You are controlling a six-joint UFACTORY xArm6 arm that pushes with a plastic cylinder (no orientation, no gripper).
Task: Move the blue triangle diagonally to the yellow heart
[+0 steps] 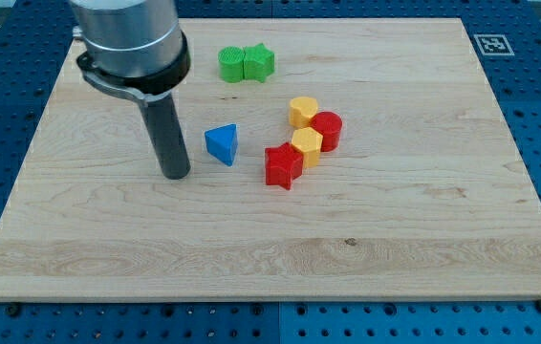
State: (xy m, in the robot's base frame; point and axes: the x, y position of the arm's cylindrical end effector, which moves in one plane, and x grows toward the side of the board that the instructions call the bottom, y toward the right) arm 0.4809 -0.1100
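Observation:
The blue triangle [222, 144] lies on the wooden board [395, 239] a little left of centre. My tip [175, 176] rests on the board just to the triangle's left and slightly lower, apart from it by a small gap. The yellow heart [303, 111] lies to the triangle's upper right. It touches a red cylinder [327, 130] on its right. A yellow hexagonal block [306, 146] sits just below the heart.
A red star [283, 165] touches the yellow hexagonal block at its lower left, to the right of the triangle. Two green blocks, a rounded one [231, 64] and a star [259, 62], sit together near the view's top.

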